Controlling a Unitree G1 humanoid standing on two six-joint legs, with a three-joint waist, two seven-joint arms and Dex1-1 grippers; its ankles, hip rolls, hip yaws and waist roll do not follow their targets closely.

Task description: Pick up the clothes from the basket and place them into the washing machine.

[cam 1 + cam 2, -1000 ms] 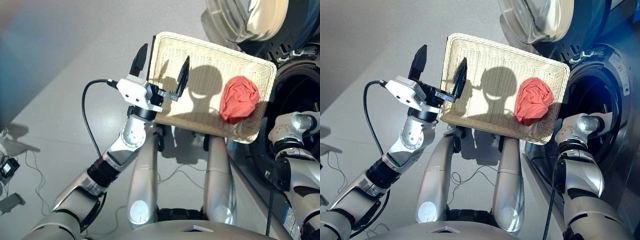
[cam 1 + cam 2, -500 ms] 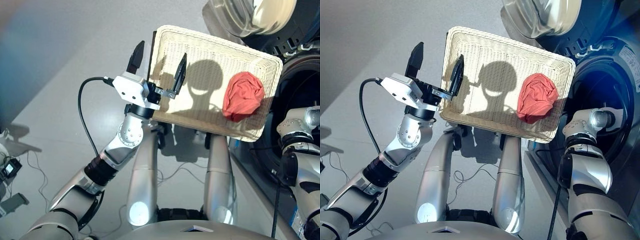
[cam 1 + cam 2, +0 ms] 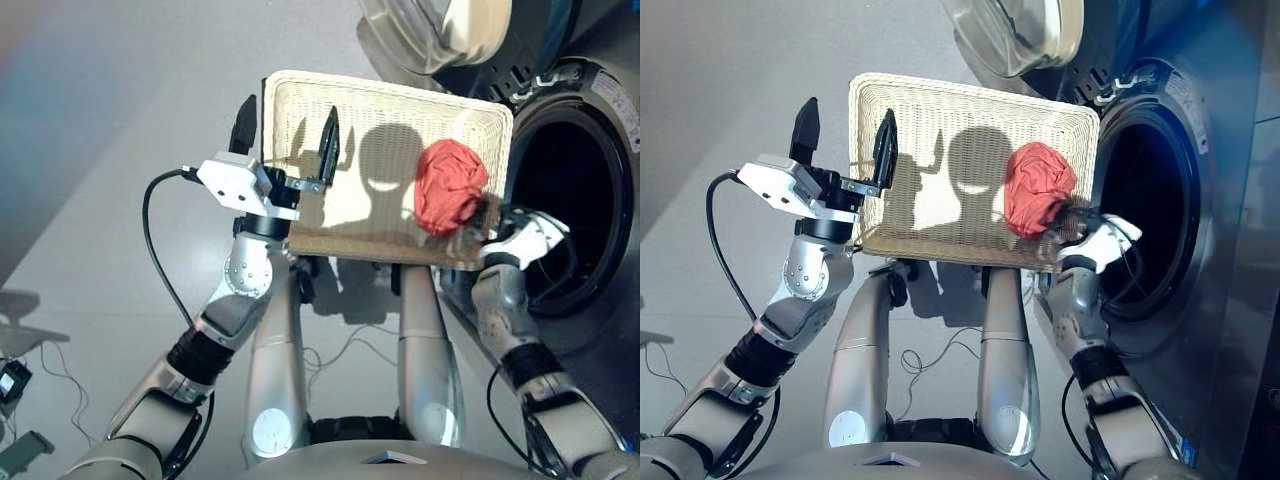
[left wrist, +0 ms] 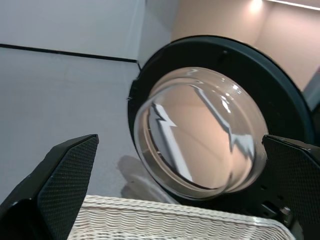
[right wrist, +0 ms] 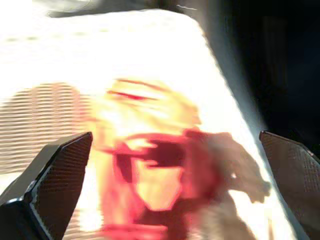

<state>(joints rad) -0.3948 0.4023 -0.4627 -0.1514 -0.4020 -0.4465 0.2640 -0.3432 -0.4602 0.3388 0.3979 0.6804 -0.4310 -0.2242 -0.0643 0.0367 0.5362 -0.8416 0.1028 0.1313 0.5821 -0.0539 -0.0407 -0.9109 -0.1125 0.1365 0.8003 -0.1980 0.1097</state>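
Note:
One piece of the clothes, a crumpled red garment (image 3: 450, 185), lies at the right end of the cream-white wicker basket (image 3: 385, 215). My right gripper (image 5: 175, 135) is open at the basket's right rim beside the washing machine, its fingers spread on either side of the red garment (image 5: 150, 165) just ahead of them. My left gripper (image 3: 287, 135) is open and straddles the basket's left rim, one finger outside and one over the weave. The washing machine's dark drum hole (image 3: 560, 200) gapes just right of the basket, with its round glass door (image 4: 200, 135) swung open behind it.
A black cable (image 3: 150, 240) loops from my left wrist over the grey floor (image 3: 100, 150). More cables (image 3: 20, 375) lie at the lower left. The open door (image 3: 440, 30) hangs over the basket's far right corner.
My right arm has come out of the drum hole, and its gripper now faces the red garment at the basket's right rim. The camera has shifted. The left gripper stays at the left rim.

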